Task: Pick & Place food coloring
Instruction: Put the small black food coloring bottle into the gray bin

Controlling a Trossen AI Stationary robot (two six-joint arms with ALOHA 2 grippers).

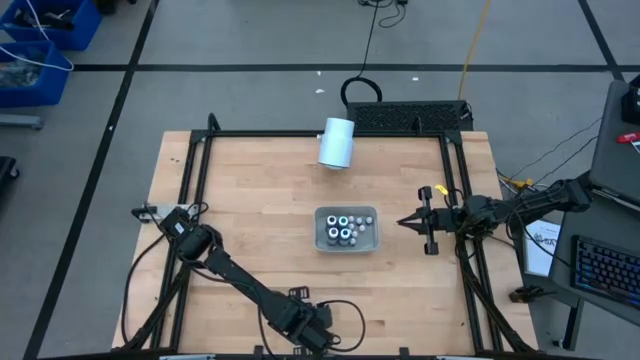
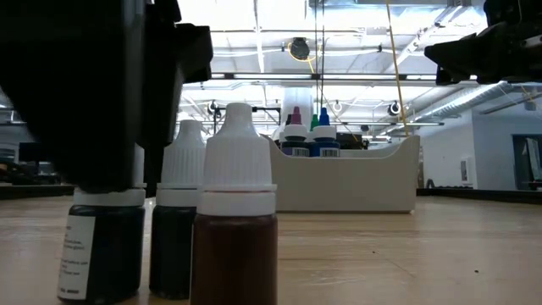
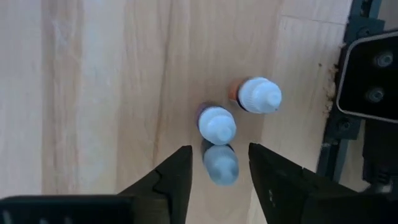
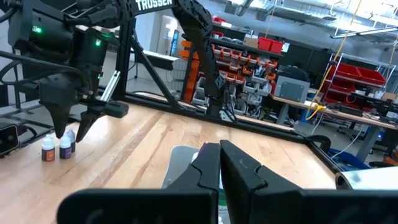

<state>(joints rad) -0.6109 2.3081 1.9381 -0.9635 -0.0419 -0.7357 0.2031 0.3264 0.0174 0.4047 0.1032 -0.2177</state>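
White-capped dark food coloring bottles (image 3: 217, 124) stand three together at the table's near edge, one between the left gripper's (image 3: 219, 163) open fingers. Farther off, a grey rectangular tray (image 1: 346, 243) holds more bottles; the right gripper (image 1: 406, 222) hovers beside it, fingers closed.

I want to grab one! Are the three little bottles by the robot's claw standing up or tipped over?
Standing up. The three bottles sit on their bottoms on the table, white caps on top.

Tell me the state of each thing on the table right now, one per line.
Left gripper: open, fingers astride one of three capped bottles standing on the table.
Right gripper: shut, empty, beside the tray.
Tray: upright, holding bottles.
White cylinder: lying on its side.
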